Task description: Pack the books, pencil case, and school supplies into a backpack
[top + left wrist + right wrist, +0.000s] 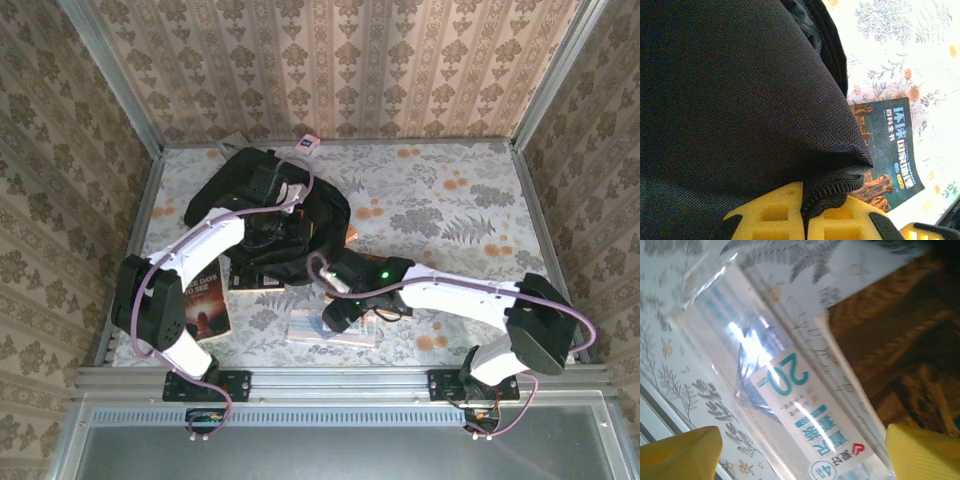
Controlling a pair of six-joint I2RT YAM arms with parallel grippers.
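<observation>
The black backpack (215,205) lies at the back left of the table. My left gripper (278,215) reaches over it and is shut on the backpack's zip edge (837,187), which is pinched between the yellow pads (775,215). A brown-and-teal book (890,145) lies beside the backpack. My right gripper (338,312) hovers open over a clear packet of rulers (805,405) with a white-and-teal "20" label; its yellow fingertips (685,447) stand either side, apart from the packet. The dark book with an orange glow (205,300) lies at the front left.
A tiny pink-white packet with a blue square (308,146) rests at the back edge behind the backpack. A brown textured surface (900,340) lies next to the ruler packet. Metal rails and patterned walls (560,90) border the floral tablecloth (450,200).
</observation>
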